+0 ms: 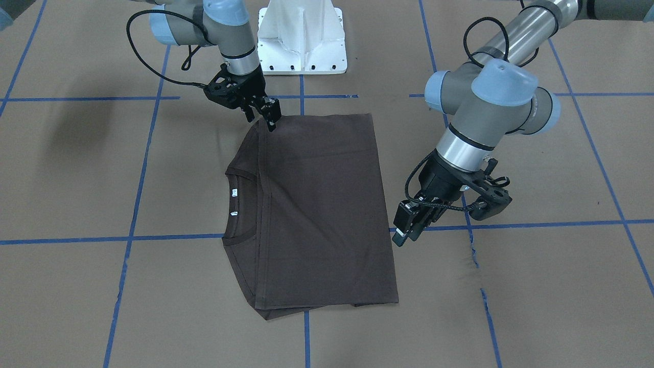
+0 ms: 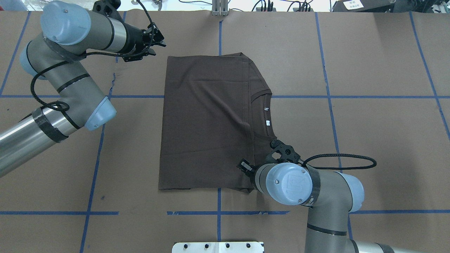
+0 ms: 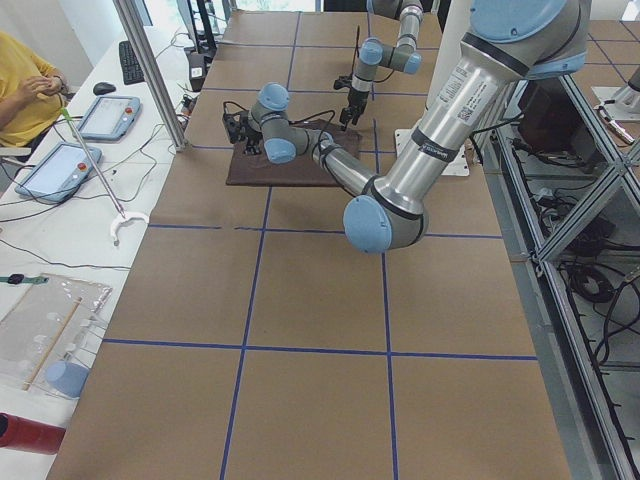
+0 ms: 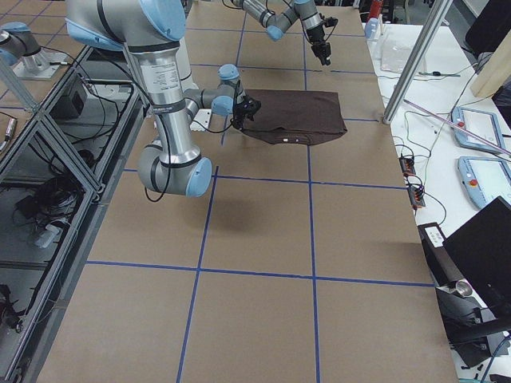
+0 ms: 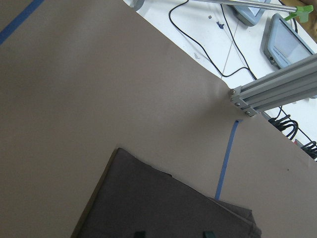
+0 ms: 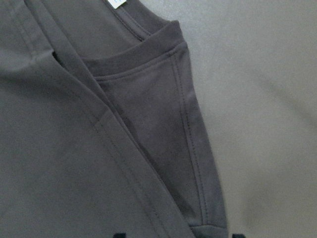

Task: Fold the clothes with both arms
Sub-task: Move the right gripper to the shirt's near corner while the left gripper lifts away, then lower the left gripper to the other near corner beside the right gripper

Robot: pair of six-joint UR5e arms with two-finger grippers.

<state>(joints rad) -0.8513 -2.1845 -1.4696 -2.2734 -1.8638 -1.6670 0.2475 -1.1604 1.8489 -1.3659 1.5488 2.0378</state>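
Directly beneath the right gripper: a collar-side corner of the T-shirt; lies flat as a tidy rectangle, collar turned away from the left gripper, sleeves out of sight, lower half seemingly drawn up just short of the neckline; looks well along, with perhaps one more fold across and a squaring-up left. Jaws apart on both, clamped on nothing; left one raised just off the opposite far corner, touching no cloth. Below both: brown paper table gridded with blue tape; behind the right gripper, white base plate; beyond the left, benches with tablets, cables, a person.
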